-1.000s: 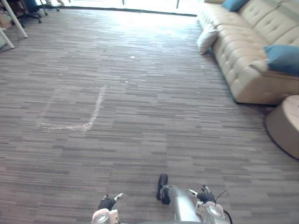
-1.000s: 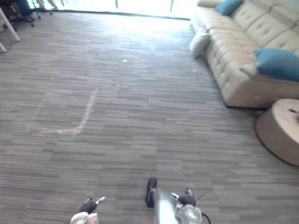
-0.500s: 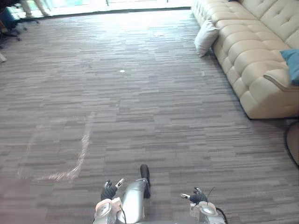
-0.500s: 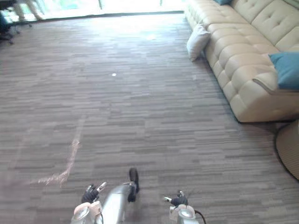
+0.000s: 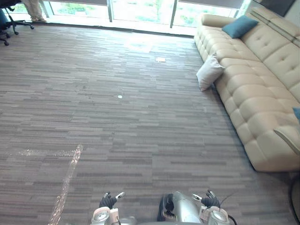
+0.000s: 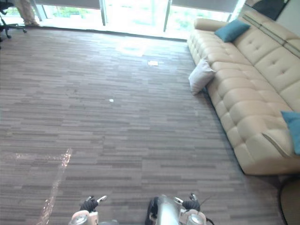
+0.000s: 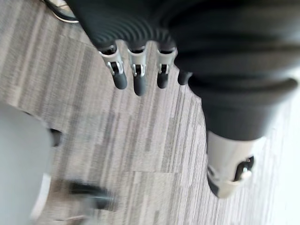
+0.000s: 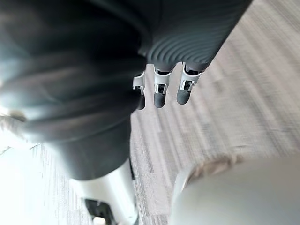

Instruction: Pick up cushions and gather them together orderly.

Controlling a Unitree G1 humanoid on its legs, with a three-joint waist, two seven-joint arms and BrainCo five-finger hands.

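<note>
Approach step, I judged: left hand (image 7: 138, 79) and right hand (image 8: 159, 93) hung loose-fingered and empty, the next move calling for reaching the white cushion (image 5: 209, 71) at upper right.

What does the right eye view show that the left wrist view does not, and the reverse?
Right eye view alone: the sofa, a white cushion on the floor leaning against it, a teal cushion at its far end and another nearer. Left wrist view alone: the left hand from close, fingers relaxed, holding nothing. Both: the carpet and that hand, which lies at the right eye view's lower edge.
</note>
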